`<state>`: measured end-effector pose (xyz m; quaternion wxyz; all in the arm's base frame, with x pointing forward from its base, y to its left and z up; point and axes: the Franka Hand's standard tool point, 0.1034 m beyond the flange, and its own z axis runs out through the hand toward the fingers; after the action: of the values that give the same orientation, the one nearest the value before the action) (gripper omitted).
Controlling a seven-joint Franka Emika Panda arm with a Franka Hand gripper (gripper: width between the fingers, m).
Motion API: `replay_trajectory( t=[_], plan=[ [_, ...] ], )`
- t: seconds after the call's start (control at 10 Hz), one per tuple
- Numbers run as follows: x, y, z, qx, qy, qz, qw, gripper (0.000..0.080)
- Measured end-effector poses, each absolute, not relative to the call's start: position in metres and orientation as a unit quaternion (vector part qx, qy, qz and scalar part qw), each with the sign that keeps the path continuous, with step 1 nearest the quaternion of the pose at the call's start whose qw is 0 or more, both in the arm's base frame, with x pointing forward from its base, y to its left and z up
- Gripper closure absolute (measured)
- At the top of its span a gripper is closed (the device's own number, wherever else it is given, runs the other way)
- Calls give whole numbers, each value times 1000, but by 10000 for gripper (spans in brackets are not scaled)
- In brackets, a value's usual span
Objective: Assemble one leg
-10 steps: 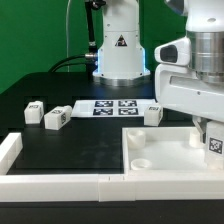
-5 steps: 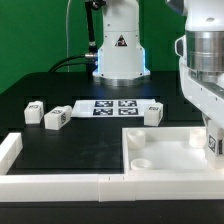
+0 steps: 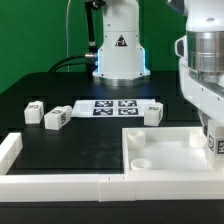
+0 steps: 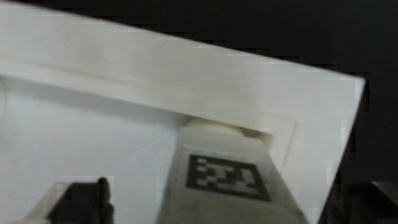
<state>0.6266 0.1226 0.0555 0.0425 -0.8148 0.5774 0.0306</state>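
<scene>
My gripper [image 3: 211, 137] hangs over the near right corner of the big white panel [image 3: 165, 158] at the exterior view's right. A white leg [image 3: 214, 146] with a black-and-white tag stands there between the fingers. In the wrist view the leg [image 4: 231, 165] rises from the panel's corner [image 4: 125, 90]. The dark fingertips [image 4: 82, 200] stand either side of it with a gap showing, so the gripper [image 4: 231, 208] looks open around the leg. Three more legs lie on the black table: two at the left [image 3: 33, 112] [image 3: 56, 120] and one near the panel [image 3: 152, 113].
The marker board [image 3: 113, 107] lies flat in front of the robot base [image 3: 118, 50]. White rails [image 3: 60, 183] run along the table's front edge, with a short one at the left [image 3: 10, 150]. The panel has round sockets [image 3: 141, 160].
From 1.0 s to 0.5 s ago the hand turned or shifted toward the exterior view's right over the panel corner. Since then the leg has turned a little.
</scene>
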Motion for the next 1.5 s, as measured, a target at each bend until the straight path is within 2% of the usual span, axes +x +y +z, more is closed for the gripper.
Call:
replay_trajectory(
  t=[0.1, 0.6, 1.0, 1.2, 1.4, 1.5],
  plan=[
    [626, 122, 55, -860, 508, 27, 45, 162],
    [624, 123, 54, -972, 228, 17, 48, 151],
    [624, 118, 54, -999, -11, 6, 34, 151],
    [625, 117, 54, -999, -21, 5, 32, 163],
    [625, 117, 54, -999, -20, 5, 32, 521],
    [625, 117, 54, -999, -11, 5, 32, 534]
  ],
)
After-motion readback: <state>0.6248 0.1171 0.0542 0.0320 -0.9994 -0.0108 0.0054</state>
